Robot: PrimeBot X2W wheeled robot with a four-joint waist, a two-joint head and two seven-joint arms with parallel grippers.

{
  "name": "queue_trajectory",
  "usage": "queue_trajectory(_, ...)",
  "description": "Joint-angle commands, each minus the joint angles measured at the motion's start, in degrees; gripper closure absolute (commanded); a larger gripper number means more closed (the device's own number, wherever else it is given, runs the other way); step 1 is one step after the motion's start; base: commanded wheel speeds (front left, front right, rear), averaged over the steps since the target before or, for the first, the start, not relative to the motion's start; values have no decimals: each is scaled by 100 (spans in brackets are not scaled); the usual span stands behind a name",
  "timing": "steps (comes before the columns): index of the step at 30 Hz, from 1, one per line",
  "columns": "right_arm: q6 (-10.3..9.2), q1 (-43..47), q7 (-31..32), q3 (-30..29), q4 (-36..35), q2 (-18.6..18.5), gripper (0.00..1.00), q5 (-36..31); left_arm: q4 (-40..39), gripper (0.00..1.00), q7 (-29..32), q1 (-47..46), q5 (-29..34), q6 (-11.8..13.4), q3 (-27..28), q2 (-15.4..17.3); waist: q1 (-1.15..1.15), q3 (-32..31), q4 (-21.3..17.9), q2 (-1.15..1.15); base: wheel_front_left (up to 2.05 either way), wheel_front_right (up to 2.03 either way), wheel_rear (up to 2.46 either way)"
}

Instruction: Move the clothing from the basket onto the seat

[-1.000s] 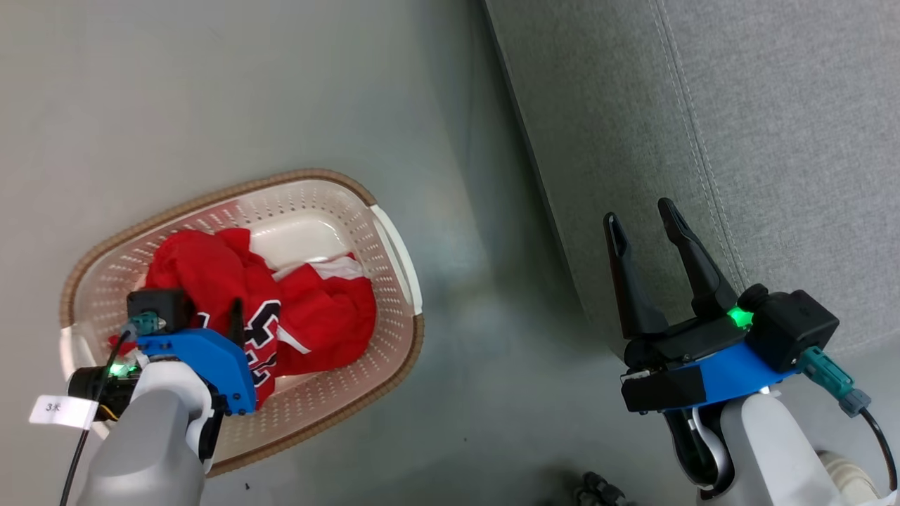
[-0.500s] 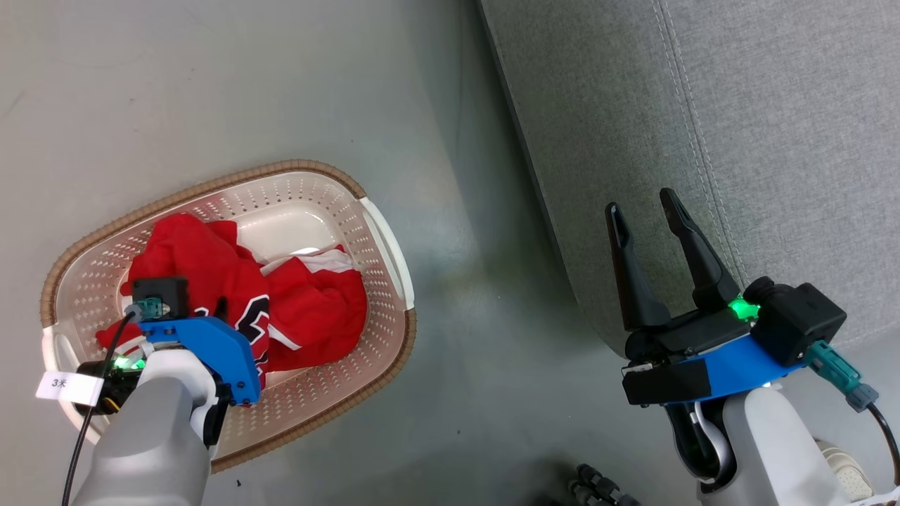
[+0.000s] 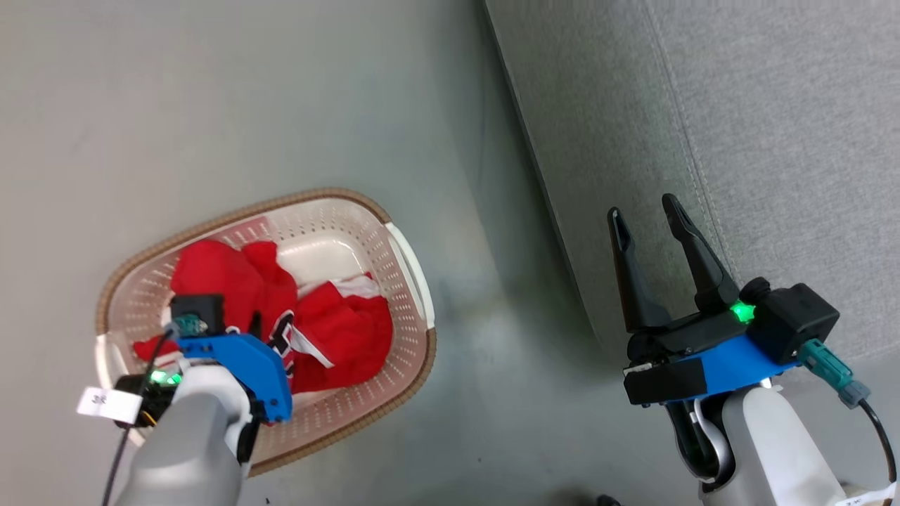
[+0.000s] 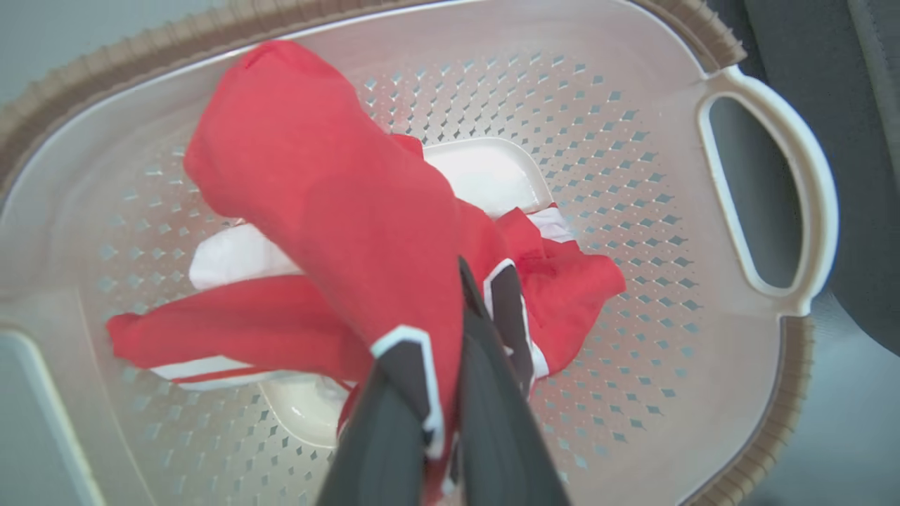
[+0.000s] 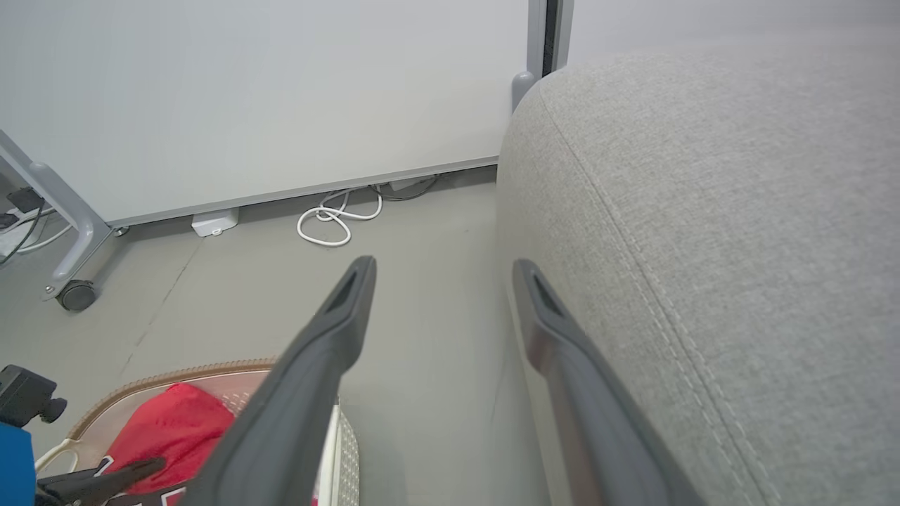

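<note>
Red soft clothing (image 4: pixel 337 197) in cream perforated plastic basket (image 4: pixel 633 140) — left gripper (image 4: pixel 436 337) clamped on it; right gripper (image 3: pixel 641 211) fingers apart.

Overhead and wrist views, common basket (image 3: pixel 309 196)

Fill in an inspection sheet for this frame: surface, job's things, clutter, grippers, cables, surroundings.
Surface: grey floor, basket standing on it.
Job's things: red clothing bunched inside the basket; grey seat to the basket's right.
Clutter: small white box by the wall.
Grippers: left gripper shut on the clothing; right gripper open, by the seat's edge.
Cables: white coil on the floor; wrist lead on the right arm.
Surroundings: pale wall; castor wheel of a frame.
</note>
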Motion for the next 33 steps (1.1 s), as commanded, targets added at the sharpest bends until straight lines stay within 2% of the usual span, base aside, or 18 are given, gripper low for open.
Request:
queue_trajectory(1,3,-23,-19,-15,50,-11,0,-46,21,100,-42,82,-26,-30,-51,-56,0,-352,157,0,0,0,0)
queue_trajectory(10,3,244,-19,-160,348,-14,0,-308,-83,100,-205,476,-129,-120,-451,-334,0,-1639,586,0,0,0,0)
queue_trajectory(15,3,453,-19,-282,486,-14,0,-446,-727,100,91,683,-647,-124,-1025,-424,0,-2220,894,0,0,0,0)
queue_trajectory(20,3,723,-19,-367,611,-14,0,-605,-1668,100,364,709,-1304,-126,-1863,-439,0,-2757,1243,0,0,0,0)
queue_trajectory(25,3,844,-19,-385,690,-15,0,-680,-2299,100,407,481,-1628,-127,-2289,-334,0,-3046,1417,0,0,0,0)
queue_trajectory(33,3,978,-19,-369,781,-15,0,-746,-2991,100,509,-101,-1686,-126,-2929,-361,0,-3268,1562,0,0,0,0)
